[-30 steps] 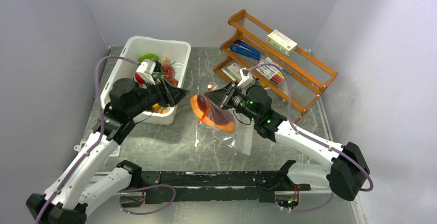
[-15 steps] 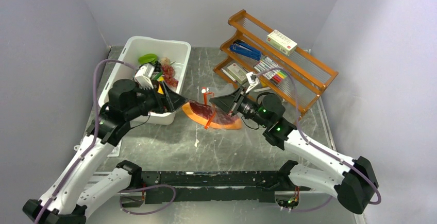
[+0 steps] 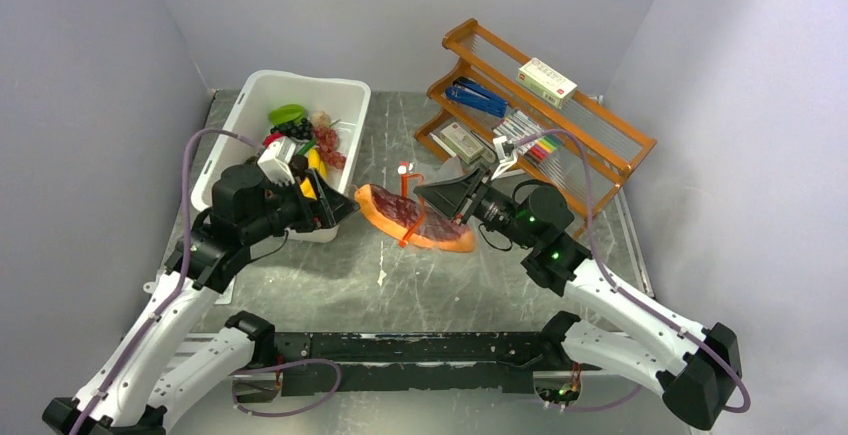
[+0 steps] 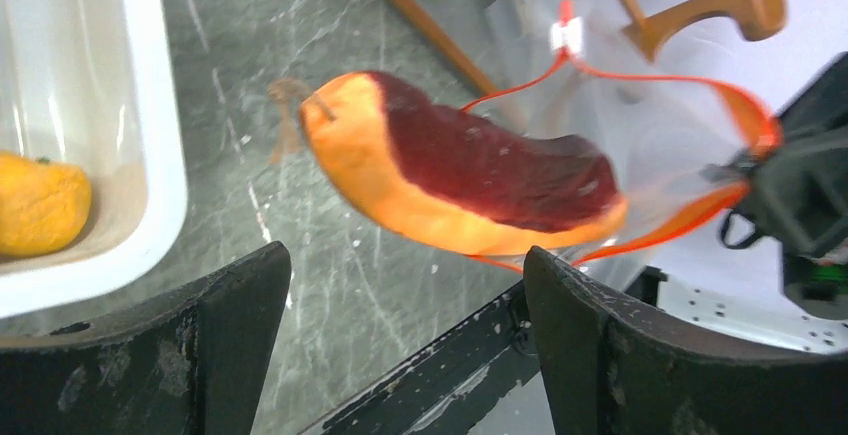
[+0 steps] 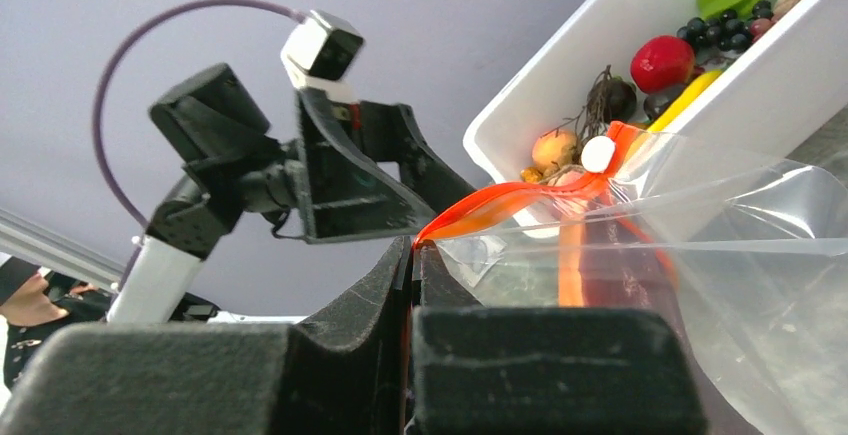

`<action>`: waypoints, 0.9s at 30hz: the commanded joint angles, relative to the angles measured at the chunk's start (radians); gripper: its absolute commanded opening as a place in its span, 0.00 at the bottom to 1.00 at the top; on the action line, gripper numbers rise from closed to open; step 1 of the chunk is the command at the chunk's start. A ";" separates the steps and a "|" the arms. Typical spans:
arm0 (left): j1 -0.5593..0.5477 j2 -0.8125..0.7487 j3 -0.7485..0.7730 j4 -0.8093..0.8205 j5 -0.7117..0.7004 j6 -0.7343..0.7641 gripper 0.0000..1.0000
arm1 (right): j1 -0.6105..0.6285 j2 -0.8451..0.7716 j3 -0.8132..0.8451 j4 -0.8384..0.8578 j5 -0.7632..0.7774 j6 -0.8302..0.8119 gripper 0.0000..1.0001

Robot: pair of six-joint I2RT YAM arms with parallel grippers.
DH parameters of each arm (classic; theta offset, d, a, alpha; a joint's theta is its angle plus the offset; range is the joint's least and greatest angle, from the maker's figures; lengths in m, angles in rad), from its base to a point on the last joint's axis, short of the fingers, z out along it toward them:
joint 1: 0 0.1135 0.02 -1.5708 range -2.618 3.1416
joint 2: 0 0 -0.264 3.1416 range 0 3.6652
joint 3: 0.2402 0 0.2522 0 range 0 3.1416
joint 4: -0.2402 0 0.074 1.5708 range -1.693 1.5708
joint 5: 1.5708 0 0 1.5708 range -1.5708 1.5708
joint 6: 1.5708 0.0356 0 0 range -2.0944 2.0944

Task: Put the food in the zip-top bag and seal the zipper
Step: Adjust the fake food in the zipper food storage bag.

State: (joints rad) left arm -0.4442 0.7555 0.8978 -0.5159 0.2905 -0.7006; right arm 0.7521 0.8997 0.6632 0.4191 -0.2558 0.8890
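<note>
Zip-top bag (image 3: pixel 455 223), top external view: the bag is held off the table (image 3: pixel 400 277) between the two arms, with its mouth facing the left arm. The right gripper (image 3: pixel 428 195) grips it at the mouth. The dark red-brown slab (image 3: pixel 385 205) lies partway in the mouth. Its long axis runs from the left gripper (image 3: pixel 345 207) toward the right one. The left gripper sits just beside the slab's protruding end, with the white bin (image 3: pixel 310 77) beside it.

Left wrist view: the left fingers (image 4: pixel 230 325) stand wide apart with nothing between them. The slab lies straight ahead, apart from both. Its orange-rimmed end is outside the zipper (image 4: pixel 700 83) loop and its far end is inside.

Right wrist view: the right fingers (image 5: pixel 370 295) are pressed together on the zipper strip. The white slider tab (image 5: pixel 598 153) sits farther along it. The remaining food (image 5: pixel 660 60) is in the bin.

Judgement: the left arm is nearer the protruding end. A push along the slab's long axis would probably seat it fully.
</note>
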 commanded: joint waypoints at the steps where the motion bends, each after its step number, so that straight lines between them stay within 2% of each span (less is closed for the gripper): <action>1: -0.005 -0.026 -0.098 0.058 -0.060 -0.037 0.84 | -0.004 -0.022 0.040 0.033 -0.017 0.007 0.00; 5: -0.005 -0.060 -0.223 0.330 0.009 -0.113 0.85 | -0.005 -0.019 0.032 0.068 -0.025 0.035 0.00; 10: -0.005 -0.044 -0.353 0.579 0.090 -0.201 0.85 | -0.004 0.013 0.024 0.155 -0.051 0.098 0.00; 16: -0.005 -0.042 -0.439 0.756 0.085 -0.246 0.84 | -0.005 0.047 0.061 0.170 -0.073 0.106 0.00; 19: -0.005 -0.030 -0.425 0.794 0.081 -0.234 0.79 | -0.004 0.061 0.060 0.178 -0.083 0.114 0.00; 21: -0.005 -0.017 -0.396 0.773 0.082 -0.208 0.68 | -0.005 0.069 0.051 0.195 -0.092 0.125 0.00; 24: -0.005 -0.004 -0.353 0.748 0.109 -0.183 0.35 | -0.005 0.093 0.048 0.198 -0.103 0.126 0.00; 27: -0.005 0.002 -0.299 0.721 0.149 -0.166 0.13 | -0.003 0.127 0.046 0.217 -0.102 0.135 0.00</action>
State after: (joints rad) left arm -0.4442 0.7567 0.5098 0.1738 0.3695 -0.9024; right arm 0.7517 0.9939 0.6903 0.5697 -0.3374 1.0065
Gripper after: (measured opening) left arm 0.255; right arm 0.009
